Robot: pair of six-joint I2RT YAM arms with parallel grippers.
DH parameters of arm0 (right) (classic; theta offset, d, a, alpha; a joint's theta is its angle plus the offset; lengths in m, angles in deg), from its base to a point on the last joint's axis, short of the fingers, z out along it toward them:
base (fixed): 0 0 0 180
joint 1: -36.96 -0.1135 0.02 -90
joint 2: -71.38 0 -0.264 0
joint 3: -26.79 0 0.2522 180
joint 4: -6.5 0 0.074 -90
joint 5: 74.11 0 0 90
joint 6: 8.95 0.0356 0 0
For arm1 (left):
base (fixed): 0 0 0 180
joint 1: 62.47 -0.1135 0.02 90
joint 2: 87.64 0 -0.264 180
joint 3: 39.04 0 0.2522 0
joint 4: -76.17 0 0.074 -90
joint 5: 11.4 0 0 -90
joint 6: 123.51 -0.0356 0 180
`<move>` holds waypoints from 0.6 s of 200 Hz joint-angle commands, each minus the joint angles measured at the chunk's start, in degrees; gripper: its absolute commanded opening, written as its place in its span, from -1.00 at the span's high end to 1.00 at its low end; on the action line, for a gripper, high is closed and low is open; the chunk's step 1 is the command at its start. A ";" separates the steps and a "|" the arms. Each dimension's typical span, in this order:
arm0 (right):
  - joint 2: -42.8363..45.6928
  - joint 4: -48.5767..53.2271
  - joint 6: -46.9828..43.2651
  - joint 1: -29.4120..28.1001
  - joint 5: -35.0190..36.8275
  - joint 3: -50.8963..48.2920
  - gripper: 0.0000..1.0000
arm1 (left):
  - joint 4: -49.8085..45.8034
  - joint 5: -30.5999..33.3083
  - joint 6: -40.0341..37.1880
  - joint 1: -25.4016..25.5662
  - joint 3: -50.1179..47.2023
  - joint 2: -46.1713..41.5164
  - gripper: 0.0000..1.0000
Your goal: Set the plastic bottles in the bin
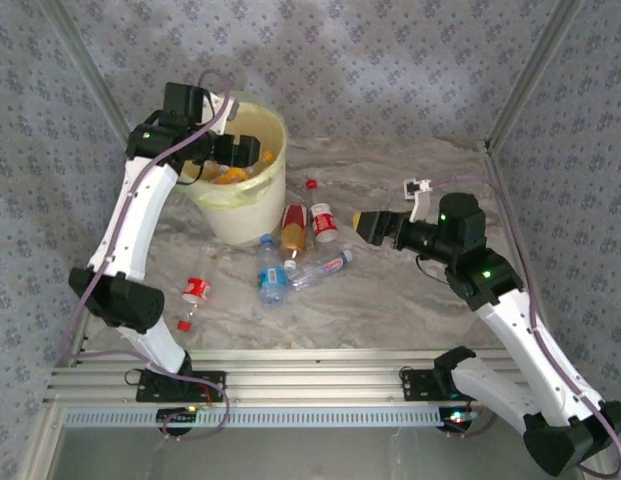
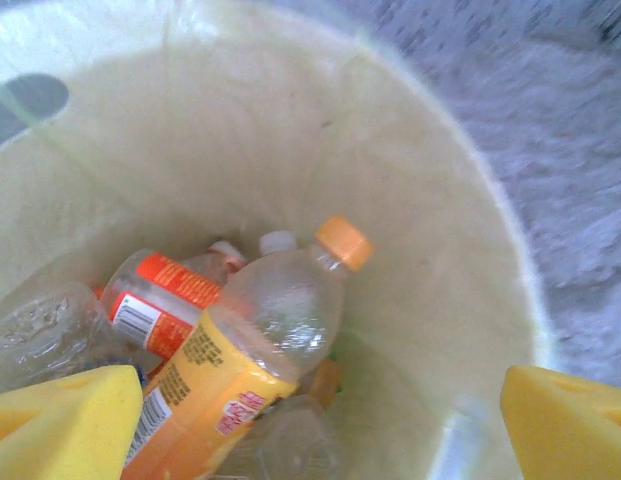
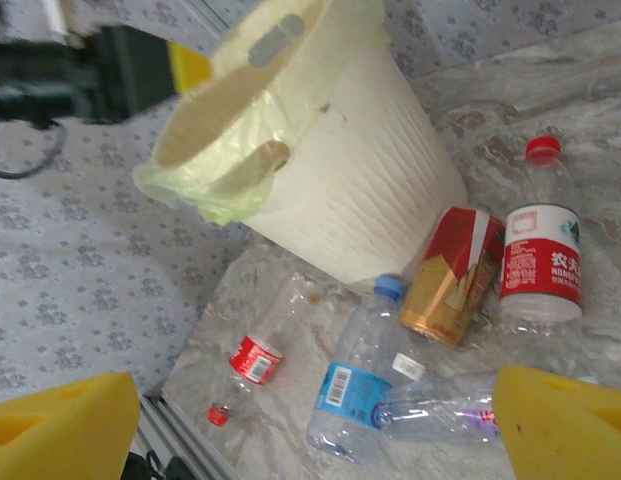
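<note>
Surface: marbled grey surface (image 1: 410,310) with patterned walls all round. The bin (image 1: 240,218) stands far left, and four plastic bottles (image 1: 271,272) and a drink can lie loose just right of it and nearer to us.
Bin contents: several bottles are down inside. An orange-capped bottle (image 2: 280,310) with a yellow label lies on top, with a red-labelled bottle (image 2: 155,300) beside it.
Left claw: the left claw (image 1: 252,153) hangs over the bin's mouth, pads spread wide and nothing between them.
Right claw: the right claw (image 1: 358,221) is out on the right, aimed left at the loose cluster. It's gaping and empty, and apart from every bottle.
Closest pick: the red-capped bottle (image 3: 540,262) with the white-and-red label lies nearest the right claw. The red-and-gold can (image 3: 452,275) sits just beside it.
Others: nearer us, a blue-capped bottle (image 3: 355,380) and a clear crushed bottle (image 3: 440,412) lie close together. A small red-banded bottle (image 3: 258,352) lies off to the near left.
Handling: we judge them empty or nearly so, which makes them light. The walls are thin and dented and will buckle under a squeeze. The plastic is smooth and rounded, so they're likely to roll or slip out.
Where to hold: we'd pinch across the labelled middle, square to the bottle's length, where the body is widest. The neck is stiffer but makes a small target.
Watch for: a nudge could send the neighbouring can rolling.
</note>
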State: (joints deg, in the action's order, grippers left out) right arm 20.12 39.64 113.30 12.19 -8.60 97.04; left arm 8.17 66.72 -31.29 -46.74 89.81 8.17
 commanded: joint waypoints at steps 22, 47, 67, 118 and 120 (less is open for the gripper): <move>-4.07 5.62 -2.63 -2.96 6.77 -0.60 -0.75 | 5.79 -9.11 4.61 0.30 -5.14 -10.83 -0.99; -7.17 7.77 -0.65 -4.57 12.32 -0.90 -0.70 | 9.17 -11.82 7.45 2.37 -11.83 -16.49 -0.99; -9.33 6.03 1.01 -4.99 12.10 -2.40 -0.70 | 10.94 -12.67 8.73 5.14 -17.41 -20.56 -0.99; -13.41 3.54 16.37 -4.58 18.63 -8.24 -0.63 | 12.95 -12.78 10.05 13.31 -29.15 -27.08 -0.99; -13.49 3.25 17.04 -4.49 18.83 -8.70 -0.63 | 13.11 -12.99 10.01 13.53 -29.60 -27.19 -0.99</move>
State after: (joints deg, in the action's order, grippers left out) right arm 7.20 44.91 119.99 7.58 5.78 92.23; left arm 18.71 55.40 -22.44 -35.97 63.93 -16.47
